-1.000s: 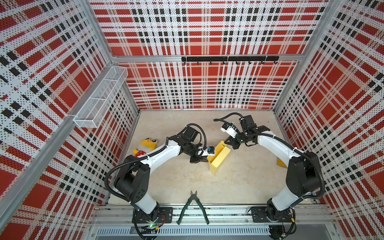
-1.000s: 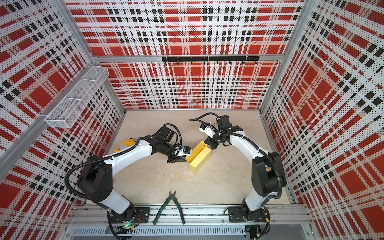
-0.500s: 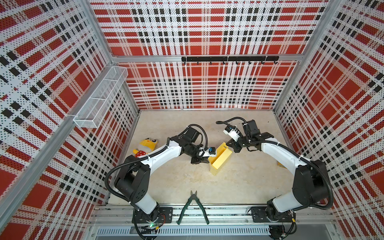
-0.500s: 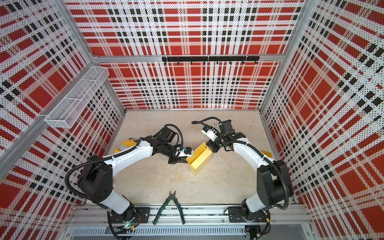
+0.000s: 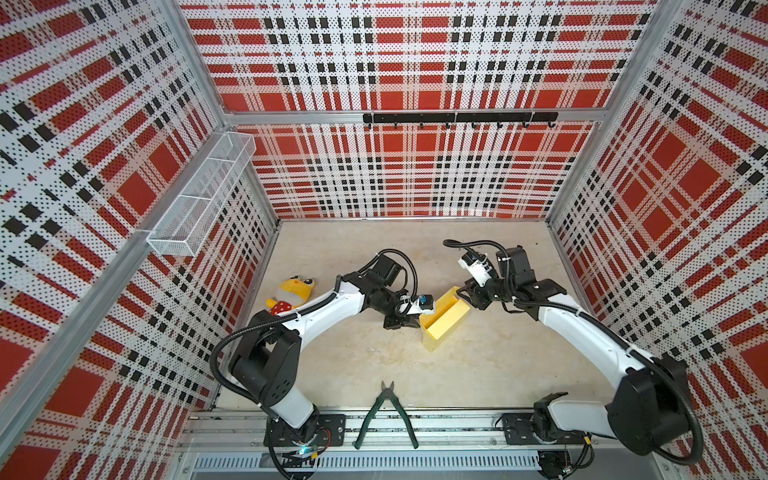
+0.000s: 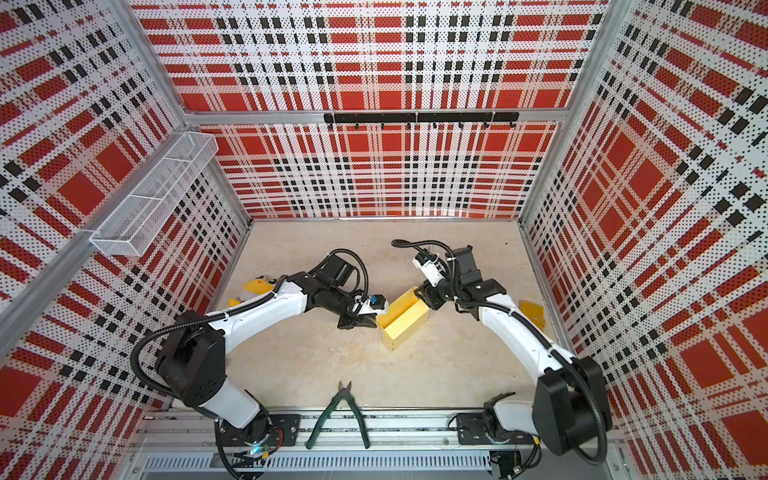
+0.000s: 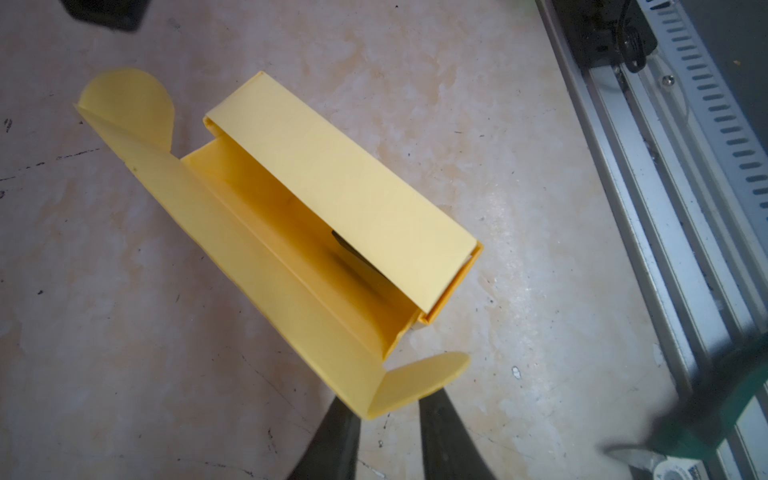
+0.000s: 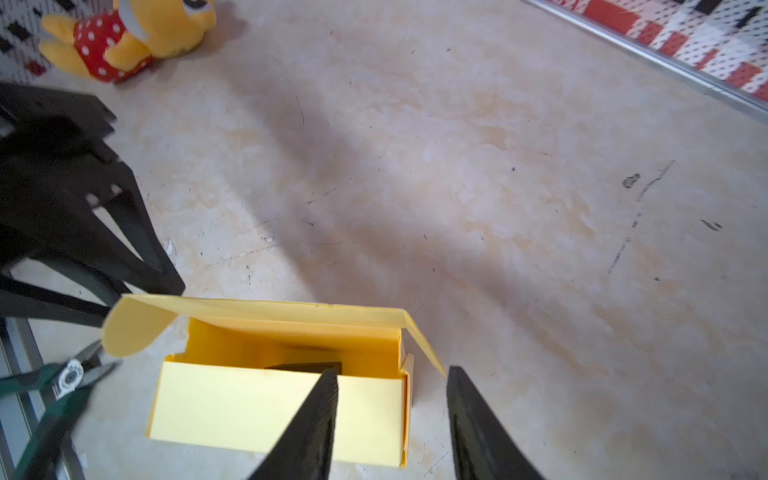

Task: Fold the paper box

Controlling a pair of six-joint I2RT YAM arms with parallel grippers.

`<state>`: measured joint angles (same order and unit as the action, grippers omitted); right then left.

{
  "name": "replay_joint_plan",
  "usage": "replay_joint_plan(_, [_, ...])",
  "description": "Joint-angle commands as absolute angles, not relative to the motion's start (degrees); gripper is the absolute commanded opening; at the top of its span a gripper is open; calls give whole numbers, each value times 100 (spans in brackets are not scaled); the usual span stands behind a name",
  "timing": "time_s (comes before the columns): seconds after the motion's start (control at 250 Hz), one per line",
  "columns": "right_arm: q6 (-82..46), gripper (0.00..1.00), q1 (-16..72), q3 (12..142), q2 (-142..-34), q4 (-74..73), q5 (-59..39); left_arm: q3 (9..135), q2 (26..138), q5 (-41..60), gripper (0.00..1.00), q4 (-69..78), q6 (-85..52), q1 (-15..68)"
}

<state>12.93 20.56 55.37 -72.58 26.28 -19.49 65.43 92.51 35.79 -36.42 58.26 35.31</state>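
Note:
The paper box is a pale yellow carton on the floor between my arms, its lid standing open with a rounded ear flap at each end. A dark shape lies inside; what it is I cannot tell. My left gripper is at the near end, slightly open, its fingertips on either side of the lid's corner. My right gripper hovers open over the far end, one finger in front of the front wall.
A yellow plush toy in a red dotted suit lies near the left wall. Green pliers rest on the front rail. A small orange-yellow piece lies by the right wall. A wire basket hangs on the left wall.
My right gripper has gone from shut to open at the box's far end, and that arm's elbow has swung out to the right. The left arm has stayed put, and the box's far end has shifted slightly to the right.

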Motion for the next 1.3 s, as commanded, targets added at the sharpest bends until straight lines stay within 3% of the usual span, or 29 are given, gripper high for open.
replay_joint_plan(0.0, [417, 39, 2098, 5296, -6785, 2670, -1549, 6765, 9281, 3710, 29, -3638, 5827, 3568])
replay_joint_plan(0.232, [-1160, 33, 2852, 4465, -6214, 2705, -1010, 7043, 9293, 3992, 34, -3911, 5731, 3458])
replay_joint_plan(0.448, [-2333, 30, 3236, 3072, -6095, 861, -1146, 7320, 9626, 4198, 38, -3963, 5300, 3484])
replay_joint_plan(0.668, [-2410, 29, 3244, 2722, -6214, 281, -1249, 7585, 9683, 4242, 40, -4075, 4705, 3480])
replay_joint_plan(0.86, [-2456, 29, 3250, 2580, -6299, -42, -1239, 8068, 9369, 4180, 46, -4096, 3085, 3480])
replay_joint_plan(1.052, [-2682, 29, 3248, 2363, -6411, -582, -1291, 8153, 9814, 3509, 56, -3850, 1622, 3427])
replay_joint_plan(1.296, [-2740, 29, 3305, 2251, -6686, -996, -1336, 8272, 10550, 3992, 59, -3533, 767, 3150])
